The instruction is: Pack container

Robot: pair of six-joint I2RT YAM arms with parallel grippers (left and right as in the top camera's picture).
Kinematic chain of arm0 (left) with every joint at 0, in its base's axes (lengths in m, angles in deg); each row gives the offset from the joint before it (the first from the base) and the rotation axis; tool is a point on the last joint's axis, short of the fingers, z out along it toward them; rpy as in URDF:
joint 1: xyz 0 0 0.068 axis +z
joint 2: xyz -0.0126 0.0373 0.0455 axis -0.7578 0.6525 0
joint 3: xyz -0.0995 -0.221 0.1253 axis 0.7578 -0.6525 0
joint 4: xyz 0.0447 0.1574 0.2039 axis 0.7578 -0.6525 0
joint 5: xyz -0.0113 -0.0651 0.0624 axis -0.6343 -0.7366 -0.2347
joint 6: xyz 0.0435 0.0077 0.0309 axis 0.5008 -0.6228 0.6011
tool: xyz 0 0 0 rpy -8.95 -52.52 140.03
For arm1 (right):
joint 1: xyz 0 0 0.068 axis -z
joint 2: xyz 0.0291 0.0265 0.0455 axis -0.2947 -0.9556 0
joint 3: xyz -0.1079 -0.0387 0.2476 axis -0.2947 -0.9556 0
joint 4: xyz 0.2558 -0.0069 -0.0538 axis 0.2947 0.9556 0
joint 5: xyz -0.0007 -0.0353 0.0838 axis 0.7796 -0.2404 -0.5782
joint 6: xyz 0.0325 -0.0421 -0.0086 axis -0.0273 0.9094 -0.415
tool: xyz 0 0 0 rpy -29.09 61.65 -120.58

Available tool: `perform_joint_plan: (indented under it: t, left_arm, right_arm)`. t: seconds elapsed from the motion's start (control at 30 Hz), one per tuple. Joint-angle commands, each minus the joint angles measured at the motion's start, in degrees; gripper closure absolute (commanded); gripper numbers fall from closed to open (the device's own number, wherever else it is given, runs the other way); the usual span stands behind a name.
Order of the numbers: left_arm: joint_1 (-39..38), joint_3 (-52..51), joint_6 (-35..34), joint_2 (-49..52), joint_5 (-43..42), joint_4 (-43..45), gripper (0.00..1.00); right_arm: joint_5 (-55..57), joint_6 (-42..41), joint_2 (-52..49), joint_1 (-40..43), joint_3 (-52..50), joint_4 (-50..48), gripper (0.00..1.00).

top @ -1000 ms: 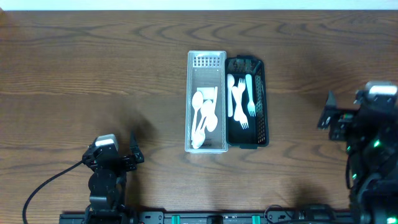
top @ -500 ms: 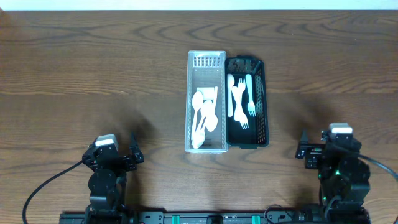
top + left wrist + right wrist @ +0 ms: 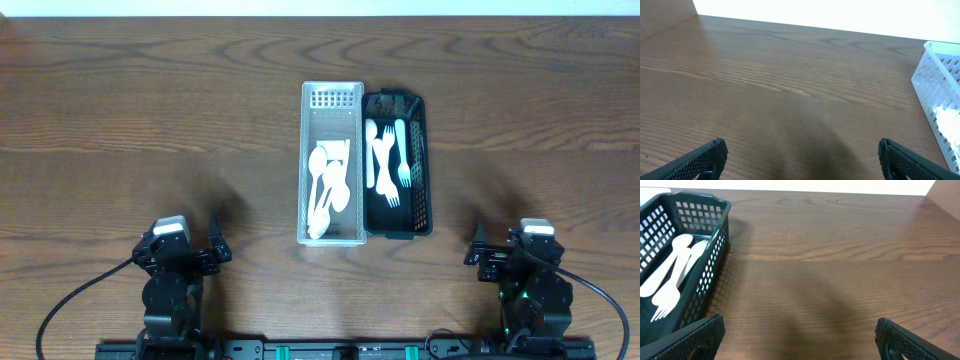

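Left gripper (image 3: 800, 157): fingers spread wide, nothing between them. Right gripper (image 3: 799, 332): likewise spread and empty. Both parked well apart from the white basket (image 3: 304, 150), one off each near corner.

White basket: rigid perforated plastic, long rectangle, smooth white plastic spoons (image 3: 328, 190) piled inside. Black basket (image 3: 423, 180), lattice-walled, touches its right side and holds white forks (image 3: 392, 170).

No loose cutlery on the wood-grain table (image 3: 150, 100). Packing looks complete, with probably nothing left.

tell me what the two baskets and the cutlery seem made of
White basket: likely moulded plastic, matte, translucent perforated walls. Black basket: same look, rigid grid mesh. Spoons and forks: probably thin white plastic, uniform colour, no metallic shine.
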Motion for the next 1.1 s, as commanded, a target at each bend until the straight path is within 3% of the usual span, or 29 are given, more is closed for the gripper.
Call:
perform_joint_plan:
  t: [0.0,1.07]
  left_arm:
    - [0.28,-1.31,-0.5,-0.35,0.09,-0.04,0.02]
    - [0.28,-1.33,-0.5,-0.35,0.09,-0.07,0.02]
  right_arm:
    - [-0.28,-1.7,0.63,0.46,-1.22,-0.2,0.01]
    - [-0.9,-1.68,0.63,0.46,-2.54,-0.39,0.01]
